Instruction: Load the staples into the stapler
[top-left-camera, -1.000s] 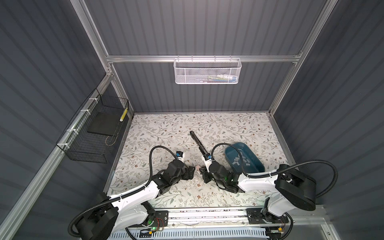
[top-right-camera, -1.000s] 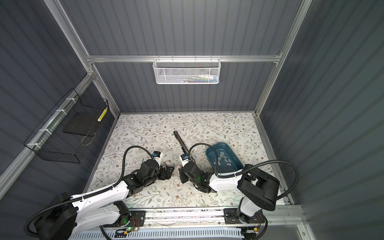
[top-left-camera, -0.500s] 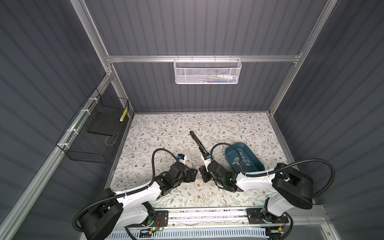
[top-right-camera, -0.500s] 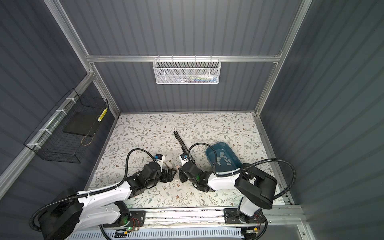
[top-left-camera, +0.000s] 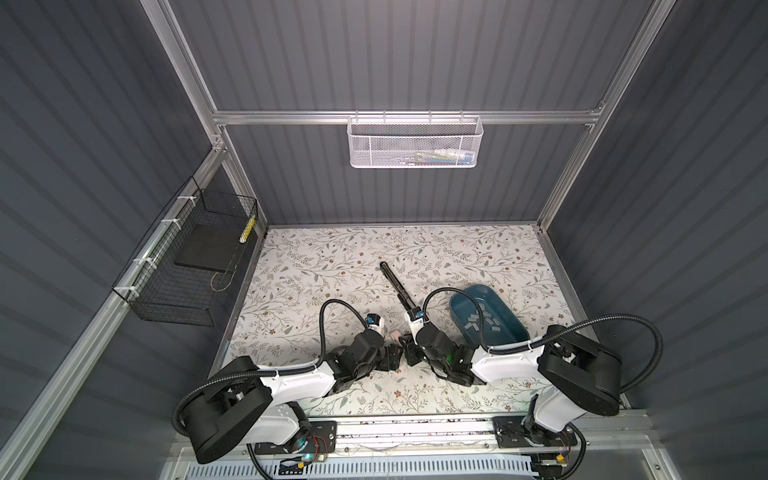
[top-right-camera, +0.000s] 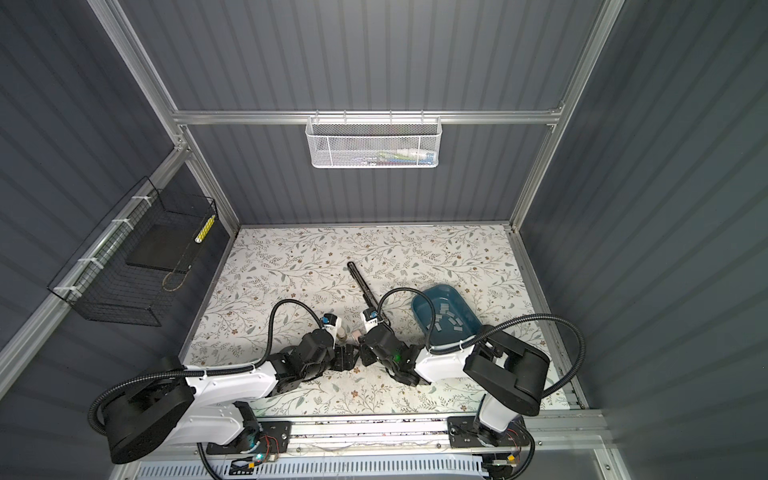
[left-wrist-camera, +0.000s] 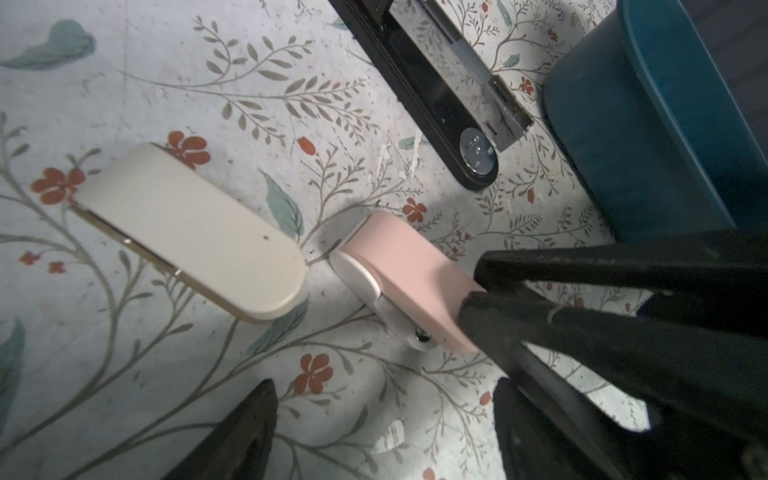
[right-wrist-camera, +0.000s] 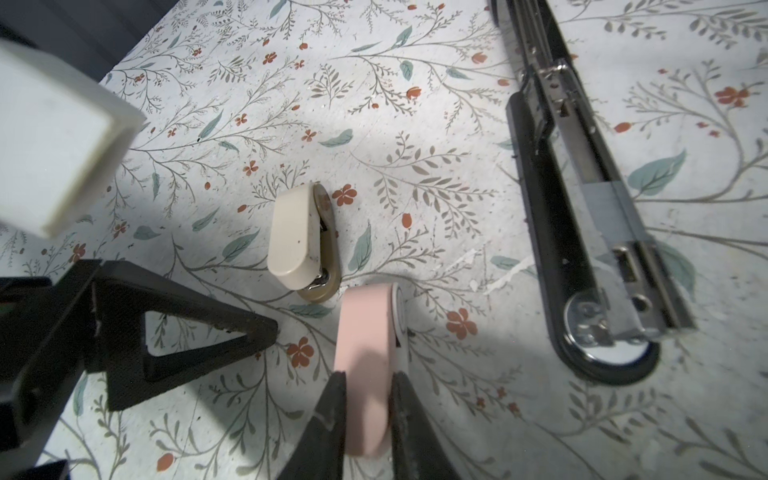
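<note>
Staples, in both top views: the little silver-grey metal staple strips (top-left-camera: 484, 323) (top-right-camera: 446, 322) are lying in the dark teal plastic tray (top-left-camera: 513, 330), on the right of the flowery table (top-left-camera: 311, 266).
Claws, in a top view: the left claw (top-left-camera: 392, 358) and right claw (top-left-camera: 409, 353) are sitting close together, tips facing.
Left wrist view: the left claw is standing spread wide, gripping nothing, near the small cream stapler (left-wrist-camera: 191, 232) and the small pink stapler (left-wrist-camera: 409, 266).
Right wrist view: the right claw (right-wrist-camera: 368, 382) is squeezing one end of the pink stapler. The long black stapler (right-wrist-camera: 582, 208) is lying flat open nearby.

Both arms are stretching low near the bench's front edge, tips nearly meeting — left gripper (left-wrist-camera: 384, 390) gaping wide, right gripper (right-wrist-camera: 365, 380) pinching narrow.
</note>
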